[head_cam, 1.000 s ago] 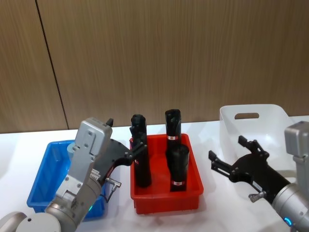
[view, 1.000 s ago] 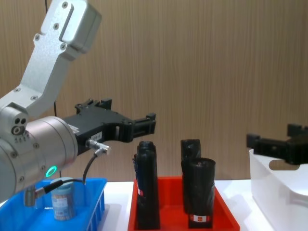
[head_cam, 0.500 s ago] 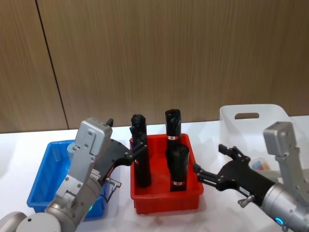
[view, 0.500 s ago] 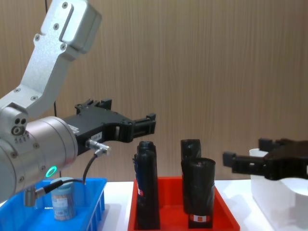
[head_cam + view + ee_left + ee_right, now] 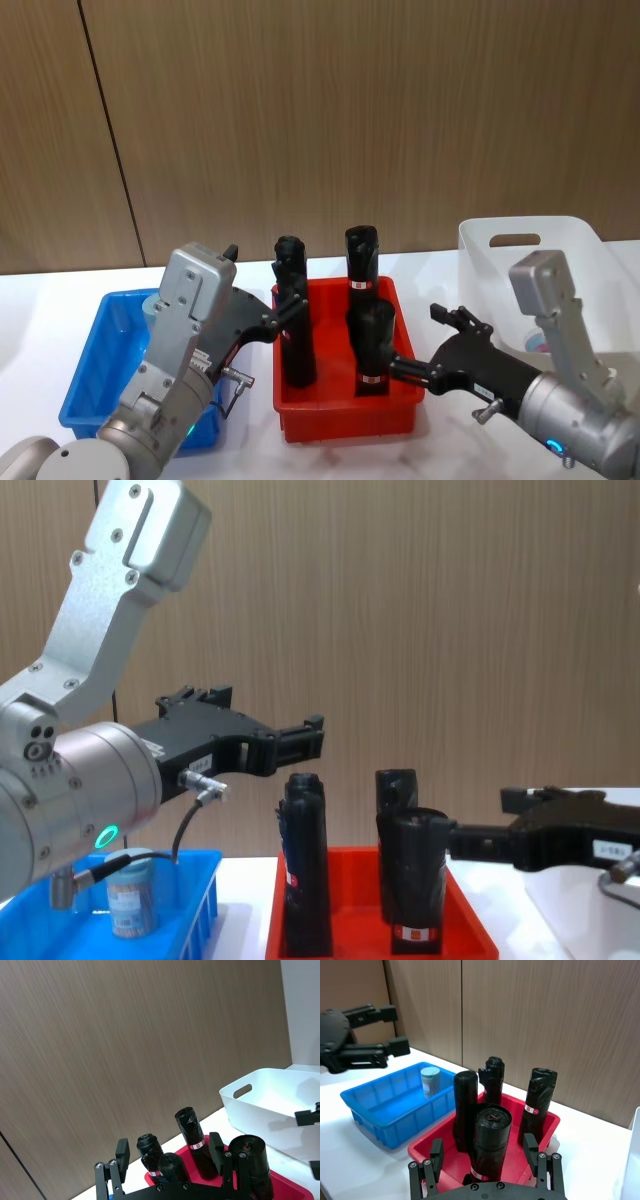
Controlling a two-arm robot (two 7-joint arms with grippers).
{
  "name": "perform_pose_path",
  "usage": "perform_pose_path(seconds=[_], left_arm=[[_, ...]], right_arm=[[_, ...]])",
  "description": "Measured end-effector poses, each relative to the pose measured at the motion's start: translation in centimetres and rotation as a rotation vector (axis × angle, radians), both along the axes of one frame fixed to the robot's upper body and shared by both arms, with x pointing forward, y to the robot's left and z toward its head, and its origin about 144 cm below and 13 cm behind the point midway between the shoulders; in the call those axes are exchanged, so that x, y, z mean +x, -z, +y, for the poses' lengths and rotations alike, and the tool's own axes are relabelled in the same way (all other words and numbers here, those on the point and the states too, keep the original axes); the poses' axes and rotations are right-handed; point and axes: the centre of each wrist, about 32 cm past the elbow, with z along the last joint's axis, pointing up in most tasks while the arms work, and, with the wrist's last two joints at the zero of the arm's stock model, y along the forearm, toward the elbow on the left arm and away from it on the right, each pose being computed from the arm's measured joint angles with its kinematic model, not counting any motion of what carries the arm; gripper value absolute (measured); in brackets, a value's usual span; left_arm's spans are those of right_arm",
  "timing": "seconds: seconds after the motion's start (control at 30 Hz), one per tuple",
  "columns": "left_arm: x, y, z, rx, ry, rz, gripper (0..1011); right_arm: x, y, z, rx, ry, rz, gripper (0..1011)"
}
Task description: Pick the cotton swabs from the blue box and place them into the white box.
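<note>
Blue box [image 5: 385, 1102]: one swab jar [image 5: 430, 1082] left | white box [image 5: 545, 255]: jar inside, hidden | right pincer [image 5: 430, 340] apart, empty | left pincer [image 5: 305, 738] apart.

A big brown wooden wall [image 5: 350, 110] stands at the back. It has fine lines running across it, like wood grain. A thin dark line [image 5: 108, 135] runs down the wall on the left, where two panels meet. Below the wall is a smooth white counter [image 5: 45, 285].
</note>
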Motion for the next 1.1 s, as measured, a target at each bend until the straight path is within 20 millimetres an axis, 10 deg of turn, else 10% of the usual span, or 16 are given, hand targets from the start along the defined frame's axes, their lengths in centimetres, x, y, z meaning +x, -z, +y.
perform_pose_path(seconds=[1.1], left_arm=[[0.0, 0.0, 0.0, 0.000, 0.000, 0.000, 1004]], right_arm=[[4.8, 2.3, 2.8, -0.037, -0.014, 0.093, 1002]])
